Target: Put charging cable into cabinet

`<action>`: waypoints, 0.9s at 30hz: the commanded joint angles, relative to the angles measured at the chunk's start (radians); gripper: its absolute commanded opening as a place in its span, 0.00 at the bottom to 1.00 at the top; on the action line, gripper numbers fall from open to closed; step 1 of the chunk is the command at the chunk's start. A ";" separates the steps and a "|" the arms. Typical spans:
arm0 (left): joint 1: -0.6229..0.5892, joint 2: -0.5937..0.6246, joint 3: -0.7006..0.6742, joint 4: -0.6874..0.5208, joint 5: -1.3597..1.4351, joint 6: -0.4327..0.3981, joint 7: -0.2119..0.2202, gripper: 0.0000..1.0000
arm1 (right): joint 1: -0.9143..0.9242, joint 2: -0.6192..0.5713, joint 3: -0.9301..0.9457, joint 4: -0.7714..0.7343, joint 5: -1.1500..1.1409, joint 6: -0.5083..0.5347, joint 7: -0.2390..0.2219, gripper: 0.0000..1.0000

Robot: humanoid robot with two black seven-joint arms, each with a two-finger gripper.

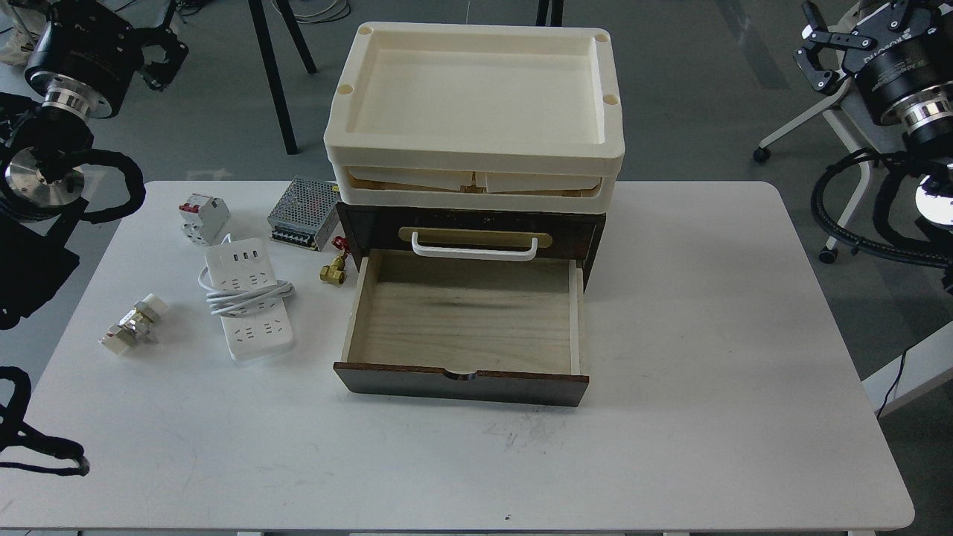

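Charging cable unlabelled beside open cabinet; both arms' fingers raised, spread, empty.

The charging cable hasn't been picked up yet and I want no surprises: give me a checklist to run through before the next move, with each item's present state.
1. Charging cable lying free on the table, nothing on top: ok.
2. Cord wound round its middle, not trailing far: ok.
3. Cabinet lower drawer pulled open, inside bare: ok.
4. Left pincer up and away from the table: ok; open or shut: cannot tell.
5. Right pincer away from the drawer, fingers spread: ok.
6. Brass fitting between cable and drawer, possibly in the carrying path: not ok.
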 commanded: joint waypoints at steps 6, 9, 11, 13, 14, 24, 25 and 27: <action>-0.012 -0.001 -0.026 0.012 -0.015 0.000 -0.014 1.00 | -0.004 -0.033 0.010 -0.022 0.003 0.000 0.000 1.00; 0.016 0.004 -0.074 0.049 -0.060 0.000 -0.022 1.00 | -0.002 -0.027 0.039 -0.022 0.001 0.000 -0.002 1.00; 0.057 -0.011 -0.094 0.101 -0.066 0.000 -0.023 1.00 | -0.002 -0.031 0.056 -0.020 0.003 0.000 -0.002 1.00; 0.054 -0.042 -0.118 0.100 -0.066 0.000 -0.036 1.00 | -0.003 -0.036 0.060 -0.020 0.003 0.000 -0.002 1.00; 0.056 -0.050 -0.147 0.101 -0.064 0.000 -0.048 1.00 | -0.005 -0.037 0.062 -0.020 0.001 0.000 -0.002 1.00; 0.054 0.008 -0.180 -0.059 0.093 0.000 -0.077 1.00 | -0.037 -0.068 0.065 -0.022 0.003 0.000 -0.002 1.00; 0.054 0.060 -0.180 -0.127 0.168 0.000 -0.079 1.00 | -0.042 -0.068 0.065 -0.020 0.003 0.000 -0.002 1.00; 0.047 0.163 -0.183 -0.255 0.326 0.000 -0.080 1.00 | -0.045 -0.069 0.068 -0.020 0.003 0.000 -0.002 1.00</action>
